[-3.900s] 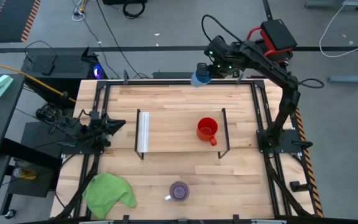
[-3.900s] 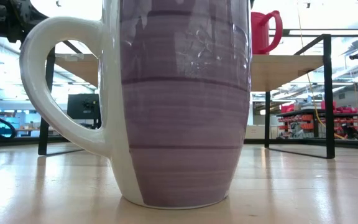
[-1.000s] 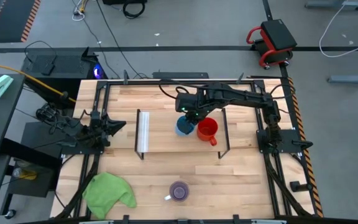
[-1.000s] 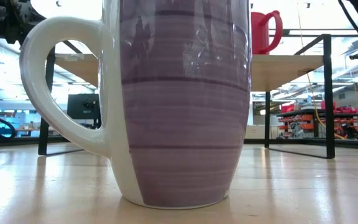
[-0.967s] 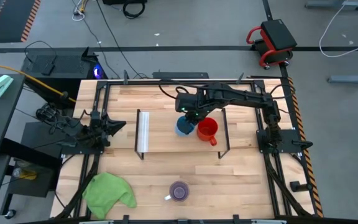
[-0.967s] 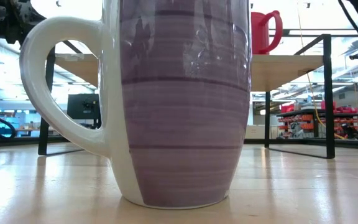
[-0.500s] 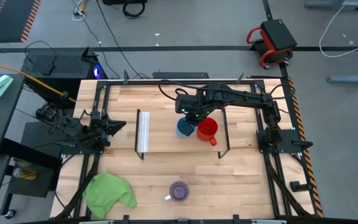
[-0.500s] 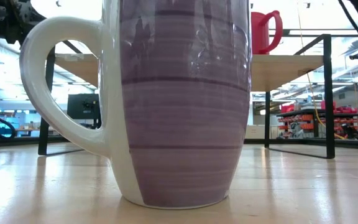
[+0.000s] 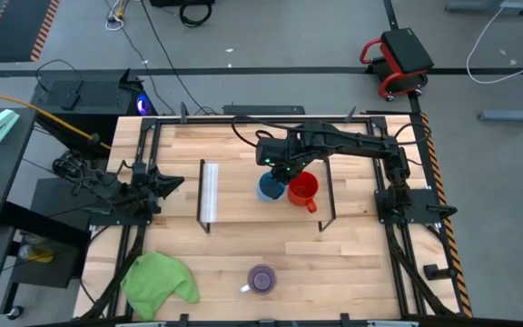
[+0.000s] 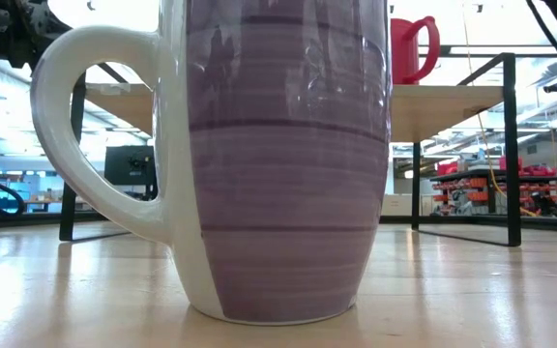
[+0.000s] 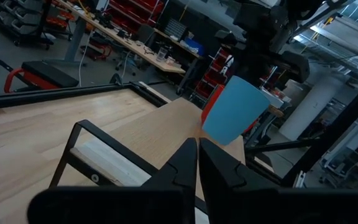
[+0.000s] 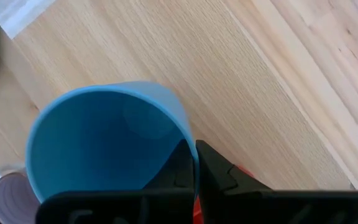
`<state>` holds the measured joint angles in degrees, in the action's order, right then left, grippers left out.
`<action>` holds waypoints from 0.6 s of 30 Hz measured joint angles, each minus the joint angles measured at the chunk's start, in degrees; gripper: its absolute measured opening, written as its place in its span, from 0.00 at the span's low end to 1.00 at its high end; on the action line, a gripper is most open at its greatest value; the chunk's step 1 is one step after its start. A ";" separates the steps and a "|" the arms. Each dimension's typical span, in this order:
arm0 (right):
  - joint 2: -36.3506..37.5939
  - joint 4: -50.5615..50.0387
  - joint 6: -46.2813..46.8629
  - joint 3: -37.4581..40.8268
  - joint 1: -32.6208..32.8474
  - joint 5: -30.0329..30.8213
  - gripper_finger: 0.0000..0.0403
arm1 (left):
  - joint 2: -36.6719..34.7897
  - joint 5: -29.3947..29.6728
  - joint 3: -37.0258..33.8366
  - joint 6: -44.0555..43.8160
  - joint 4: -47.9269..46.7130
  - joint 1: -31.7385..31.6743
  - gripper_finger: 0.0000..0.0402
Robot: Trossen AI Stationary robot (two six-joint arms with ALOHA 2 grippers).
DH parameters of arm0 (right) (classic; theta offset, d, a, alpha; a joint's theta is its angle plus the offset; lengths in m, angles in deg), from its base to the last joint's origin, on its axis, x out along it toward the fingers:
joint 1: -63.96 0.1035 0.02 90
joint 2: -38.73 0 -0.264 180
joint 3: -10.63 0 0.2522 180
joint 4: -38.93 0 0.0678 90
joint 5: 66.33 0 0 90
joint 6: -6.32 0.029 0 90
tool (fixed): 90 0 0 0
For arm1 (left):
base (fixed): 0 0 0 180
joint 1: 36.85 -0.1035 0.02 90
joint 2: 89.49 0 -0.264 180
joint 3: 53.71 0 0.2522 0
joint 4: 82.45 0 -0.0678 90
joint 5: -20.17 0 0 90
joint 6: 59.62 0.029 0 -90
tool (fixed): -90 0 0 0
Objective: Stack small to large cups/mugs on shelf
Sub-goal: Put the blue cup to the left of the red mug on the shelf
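My right gripper has its jaws clamped on the rim of the light-blue handleless plastic cup, one finger inside the wall and one outside, as the right wrist view shows. In the last few seconds I have brought that cup in from the far edge of the table, and over the last second it has barely shifted, so I judge the carry is over and the placing has begun. The cup now hangs over the low light-wood shelf with thin black end frames, just beside the red mug with a handle that stands on the shelf. In the left wrist view the cup looks tilted and I cannot tell whether its base touches the shelf yet. The purple mug with a white handle sits on the table well apart from the shelf, near the front edge, so it is untouched. A green cloth lies near that same front edge. My left gripper waits off the shelf's white-strip end, jaws together.
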<state>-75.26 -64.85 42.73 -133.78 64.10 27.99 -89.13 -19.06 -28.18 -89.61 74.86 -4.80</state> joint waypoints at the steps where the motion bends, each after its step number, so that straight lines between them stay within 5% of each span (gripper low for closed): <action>1: 0.00 0.00 -0.13 0.00 0.00 -0.11 0.01 | 0.00 0.02 0.00 -0.28 -0.05 -0.02 0.05; 18: 0.04 0.01 -1.07 2.47 0.00 -1.04 0.01 | 0.00 -0.01 0.00 -0.62 -0.46 0.00 0.05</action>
<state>-75.22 -64.84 41.65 -131.31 64.10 26.94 -89.13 -19.06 -28.18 -90.23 74.40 -4.80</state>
